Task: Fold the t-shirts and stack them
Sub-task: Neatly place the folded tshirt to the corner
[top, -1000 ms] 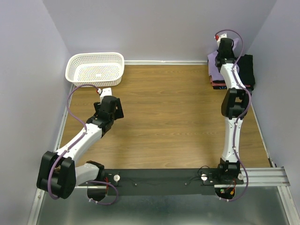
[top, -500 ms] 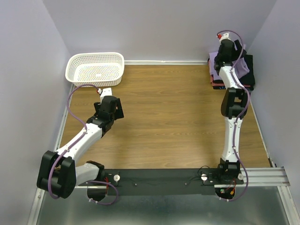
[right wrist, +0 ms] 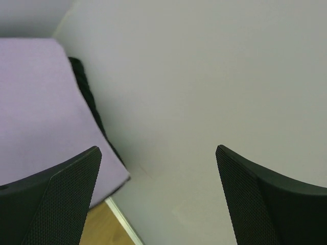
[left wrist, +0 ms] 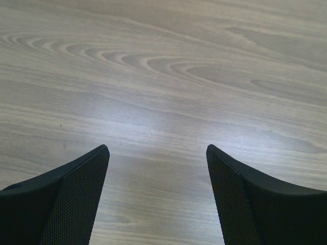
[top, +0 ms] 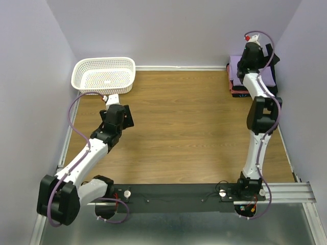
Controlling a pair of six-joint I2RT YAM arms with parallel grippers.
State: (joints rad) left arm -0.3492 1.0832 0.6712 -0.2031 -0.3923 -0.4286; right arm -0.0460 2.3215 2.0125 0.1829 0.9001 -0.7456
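Stack of t-shirts (top: 235,74) at far right corner of table (top: 184,127), basket (top: 104,75) at far left corner

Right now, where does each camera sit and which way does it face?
Top external: fixed above and behind the bases, looking down on the table, basket and shirt stack; the left arm and right arm show.
Left wrist: on the left arm, looking down at bare wood; the open left pincer frames the bottom.
Right wrist: on the right arm, facing the corner wall, lavender shirt over black shirts at left; the right pincer open below.
Shared: top and right wrist both show the lavender shirt.
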